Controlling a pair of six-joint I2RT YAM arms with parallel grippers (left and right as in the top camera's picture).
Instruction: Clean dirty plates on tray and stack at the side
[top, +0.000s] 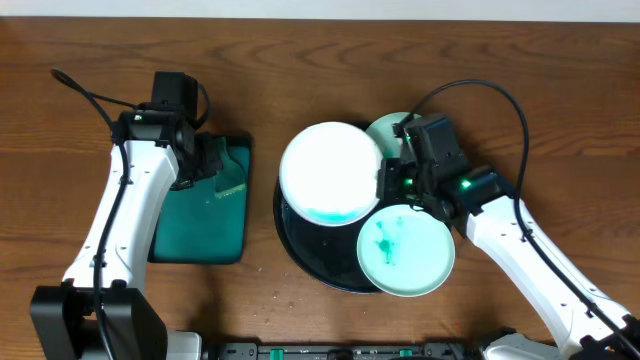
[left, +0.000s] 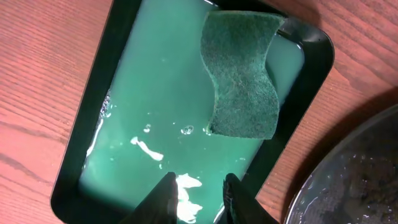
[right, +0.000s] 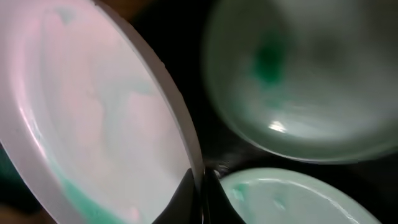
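My right gripper (top: 387, 182) is shut on the right rim of the white plate (top: 330, 172), which is raised over the black tray (top: 298, 250) with a teal smear along its lower edge. In the right wrist view the fingertips (right: 200, 186) pinch that plate's (right: 93, 118) thin edge. A mint-green plate (top: 405, 252) with a teal smear rests on the tray's front right. Another mint plate (top: 388, 128) shows behind the gripper. My left gripper (left: 198, 194) hovers open and holds nothing over the green tray's water.
A dark-green rectangular tray (top: 200, 235) of pale green water sits on the left. A green scouring pad (left: 242, 74) lies in its far corner. The black tray's wet rim (left: 348, 180) is just right of it. Bare wooden table surrounds both.
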